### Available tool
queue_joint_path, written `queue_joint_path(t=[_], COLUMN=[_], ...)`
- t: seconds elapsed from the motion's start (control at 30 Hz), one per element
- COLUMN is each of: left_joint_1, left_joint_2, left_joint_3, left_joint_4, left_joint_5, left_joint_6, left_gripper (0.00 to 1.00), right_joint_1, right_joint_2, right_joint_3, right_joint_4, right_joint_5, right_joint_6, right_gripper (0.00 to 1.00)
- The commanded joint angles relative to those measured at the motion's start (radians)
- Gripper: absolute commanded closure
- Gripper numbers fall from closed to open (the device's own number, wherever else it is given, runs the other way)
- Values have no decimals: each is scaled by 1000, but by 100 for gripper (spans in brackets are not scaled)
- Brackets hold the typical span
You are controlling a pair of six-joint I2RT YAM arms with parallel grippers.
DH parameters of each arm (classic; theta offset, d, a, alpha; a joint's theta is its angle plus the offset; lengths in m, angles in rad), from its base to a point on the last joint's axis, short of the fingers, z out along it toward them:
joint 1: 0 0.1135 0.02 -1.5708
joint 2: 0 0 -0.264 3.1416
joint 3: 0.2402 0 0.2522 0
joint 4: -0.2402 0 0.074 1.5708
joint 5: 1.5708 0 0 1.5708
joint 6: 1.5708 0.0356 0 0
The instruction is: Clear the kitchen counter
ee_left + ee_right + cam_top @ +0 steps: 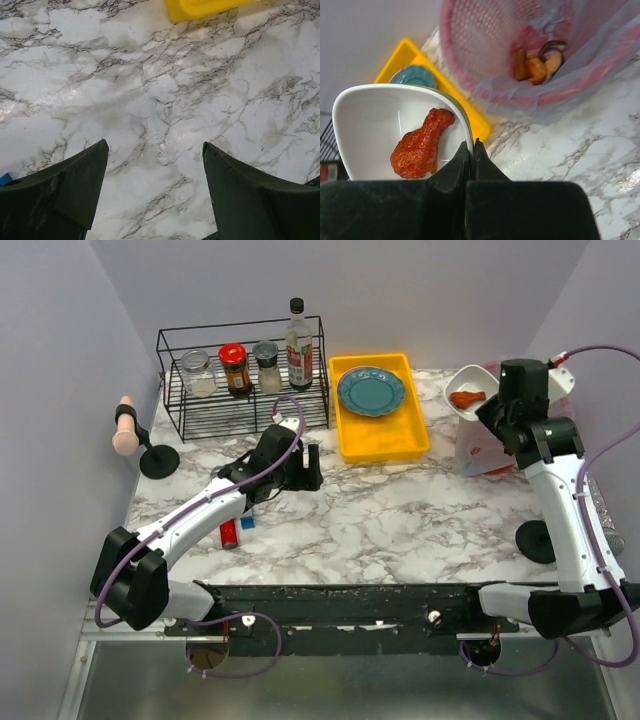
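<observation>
The right end effector [472, 150] was pinched shut on the rim of a white bowl [365, 120]. It held the bowl off the marble tabletop [400, 530] at the far right corner, just beside a pink bin [485, 30] lined with a clear bag. A fried drumstick [420, 145] lay in the bowl, and a few food scraps [535, 65] sat at the bottom of the bin.

The left end effector [155, 150] hung wide and empty above bare marble near the middle of the tabletop. The yellow tray [385, 445] stood at the far edge, its corner just ahead of that end effector, and carried a teal plate [371, 390]. A small red item [230, 533] and a blue one [247, 523] lay towards the near left, beside the left arm.

The step in hand looked like tipping the drumstick into the bin, and the grip was the weak point. It was only a thin pinch on one edge (a smooth rim, by the look of it), so the bowl could swing or slip once tilted. The bowl also seemed beside the bin's mouth rather than squarely over it. An early tilt might therefore drop the drumstick onto the tabletop. The bowl's lip could also catch the loose liner and drag the bin. On the left, a careless sweep of the arm could knock the two small items off the near edge.
</observation>
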Motion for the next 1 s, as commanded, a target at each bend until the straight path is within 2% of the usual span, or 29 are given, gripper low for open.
queue_joint_path(t=[0.0, 0.27, 0.63, 0.83, 0.97], left_joint_1=[5, 7, 21, 28, 27], left_joint_2=[-5, -17, -36, -26, -30], left_joint_3=[1, 23, 4, 7, 7], left_joint_4=[10, -10, -17, -17, -21], left_joint_5=[5, 39, 47, 71, 76], left_joint_6=[12, 33, 56, 56, 62], left_gripper=[13, 13, 12, 13, 13], right_joint_1=[-119, -156, -156, -156, -154], right_joint_2=[45, 174, 486, 575, 605], right_joint_3=[50, 102, 386, 411, 371], right_joint_4=[-40, -83, -463, -523, -349], right_joint_5=[66, 454, 940, 1109, 1188], right_joint_6=[53, 132, 353, 334, 102], right_gripper=[99, 99, 99, 99, 99])
